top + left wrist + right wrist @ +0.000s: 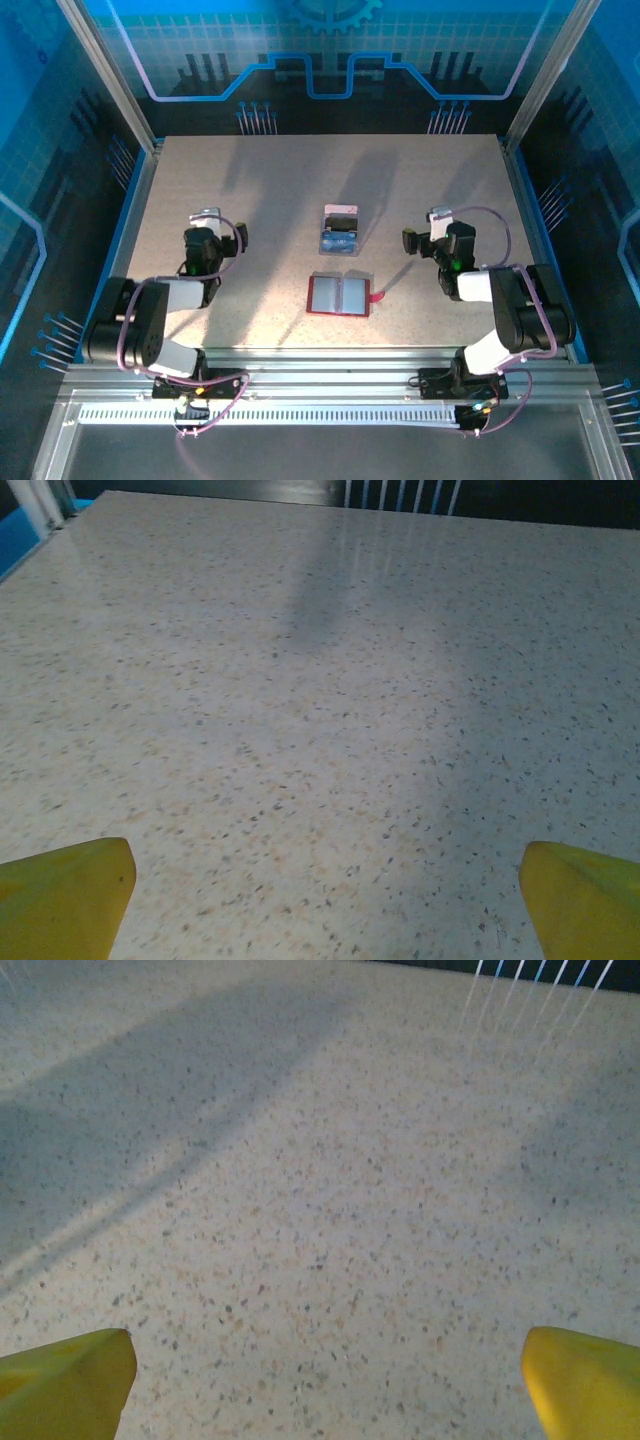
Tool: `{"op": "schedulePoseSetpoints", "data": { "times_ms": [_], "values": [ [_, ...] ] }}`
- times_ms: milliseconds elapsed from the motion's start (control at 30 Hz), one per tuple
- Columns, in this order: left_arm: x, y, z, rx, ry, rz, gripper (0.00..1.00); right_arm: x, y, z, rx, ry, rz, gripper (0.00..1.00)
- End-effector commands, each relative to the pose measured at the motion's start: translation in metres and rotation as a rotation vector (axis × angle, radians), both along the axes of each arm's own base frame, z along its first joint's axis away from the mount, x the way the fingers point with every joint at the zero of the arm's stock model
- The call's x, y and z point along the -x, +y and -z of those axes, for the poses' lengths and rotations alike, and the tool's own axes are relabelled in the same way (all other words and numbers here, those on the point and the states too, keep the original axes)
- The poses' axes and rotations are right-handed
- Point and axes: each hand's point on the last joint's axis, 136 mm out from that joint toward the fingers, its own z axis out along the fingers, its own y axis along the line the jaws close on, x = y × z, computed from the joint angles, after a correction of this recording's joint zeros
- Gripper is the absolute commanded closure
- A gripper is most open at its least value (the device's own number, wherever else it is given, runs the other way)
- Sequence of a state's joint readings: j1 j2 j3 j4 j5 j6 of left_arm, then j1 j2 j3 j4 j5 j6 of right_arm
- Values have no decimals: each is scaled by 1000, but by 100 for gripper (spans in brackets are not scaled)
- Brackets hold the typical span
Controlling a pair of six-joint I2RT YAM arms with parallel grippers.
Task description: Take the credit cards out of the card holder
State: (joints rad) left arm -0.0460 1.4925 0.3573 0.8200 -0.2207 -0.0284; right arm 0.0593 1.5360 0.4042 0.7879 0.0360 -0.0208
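At left of the overhead frame the left gripper [206,216] hangs over the bare table [260,180], jaws wide apart, empty; at centre the card holder [340,295] lies open and flat, the credit cards [340,240] just above it; at right the right gripper [440,216] likewise gapes, empty

Overhead view looks down; both wrist views face the table [250,200] closely.

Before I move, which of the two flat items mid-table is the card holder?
The nearer one: the red card holder, lying open with greyish leaves and a strap tab on its right. The clear tray lies farther back.
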Motion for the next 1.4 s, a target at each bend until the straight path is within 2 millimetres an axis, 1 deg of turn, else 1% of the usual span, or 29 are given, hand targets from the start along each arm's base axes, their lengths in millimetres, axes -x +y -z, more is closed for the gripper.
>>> {"op": "schedulePoseSetpoints", "data": {
  "times_ms": [0,33,1367],
  "values": [
    [-14,-8,-9,4,-53,73,1,-8,0,-19,-19,-86,0,0],
    [-16,-8,-11,12,-63,82,1,-8,-1,-19,-18,-86,1,0],
    [-15,-8,-11,6,-68,81,1,-8,1,-19,-12,-89,-1,0]
  ]
}}
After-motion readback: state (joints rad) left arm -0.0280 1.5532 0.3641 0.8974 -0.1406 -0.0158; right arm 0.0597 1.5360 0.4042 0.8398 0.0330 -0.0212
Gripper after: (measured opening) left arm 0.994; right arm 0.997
